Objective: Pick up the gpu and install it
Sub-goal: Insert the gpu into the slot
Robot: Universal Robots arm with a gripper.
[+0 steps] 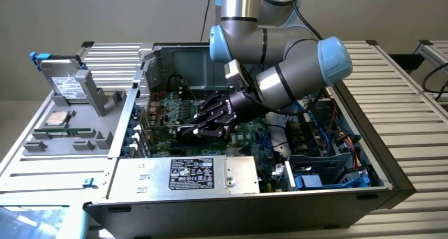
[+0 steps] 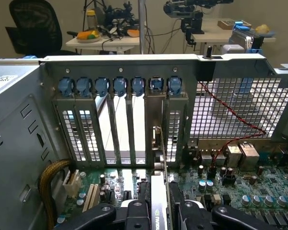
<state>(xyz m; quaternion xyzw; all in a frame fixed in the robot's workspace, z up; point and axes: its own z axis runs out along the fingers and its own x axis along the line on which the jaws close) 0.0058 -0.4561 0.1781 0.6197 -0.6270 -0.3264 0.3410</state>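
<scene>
Gripper [image 2: 159,207] fingers [image 2: 134,212] sit at the near edge of the wrist view, black, one on each side of the gpu [image 2: 162,160], clamped against its two faces. Card stands on edge, seen almost end-on; thin green edge runs away from the fingers to the rear wall of the case [image 2: 134,60]. Silver bracket [image 2: 155,112] is upright against that wall, in the slot row between open slots on one side and a perforated slot cover [image 2: 176,129] on the other. Blue retaining clips [image 2: 120,86] line the top of the row. Lower edge of the card is down at the motherboard [image 2: 240,191]; whether it is fully seated cannot be told.

Exterior view: gripper [image 1: 210,121] is reached down inside the open case, over the motherboard [image 1: 255,139], the arm [image 1: 280,45] bent above it. Power supply [image 1: 189,176] lies at the case's near edge.

Red wire [image 2: 230,120] hangs across the rear mesh panel.
</scene>
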